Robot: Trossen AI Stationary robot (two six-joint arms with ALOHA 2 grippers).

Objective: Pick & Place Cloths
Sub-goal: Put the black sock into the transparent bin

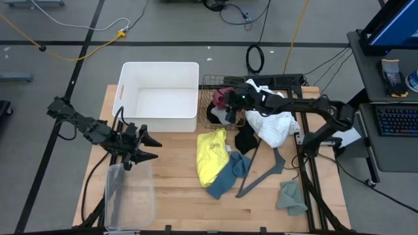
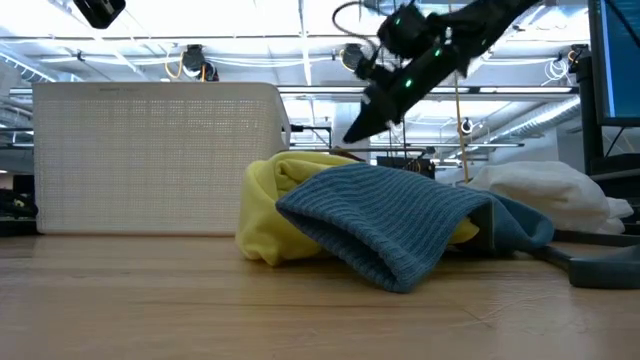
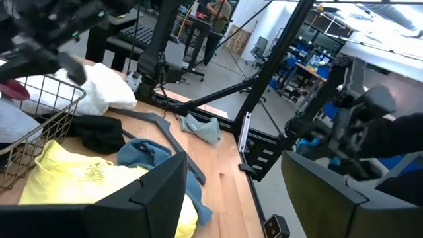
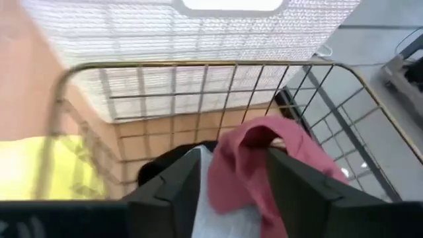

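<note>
High view, risk: the right gripper (image 1: 230, 108) hovers over the wire basket (image 1: 210, 81) at upper centre; a maroon cloth (image 1: 220, 97) lies near the rim and, in this reading, could catch on a finger as the arm lifts, or hang over the wire.
High view, containers: the white bin (image 1: 160, 68) at upper left looks empty; the basket holds maroon, dark and white fabric; a clear tub (image 1: 114, 199) at lower left looks empty.
High view, cloths: white cloth (image 1: 274, 124), yellow cloth (image 1: 212, 153), blue cloth (image 1: 228, 175), black cloth (image 1: 245, 140) and grey-green cloth (image 1: 290, 196) lie on the table (image 1: 176, 202), beside a hanger (image 1: 264, 171).
High view, left gripper (image 1: 153, 147): waits at centre left, fingers spread, holding nothing.
Low view: the right arm hangs above the yellow and blue cloths at centre.
Left wrist view: the hanger lies just beside the blue cloth; a grab there might snag it.
Right wrist view: fingers stand parted over the maroon cloth, gripping nothing.
</note>
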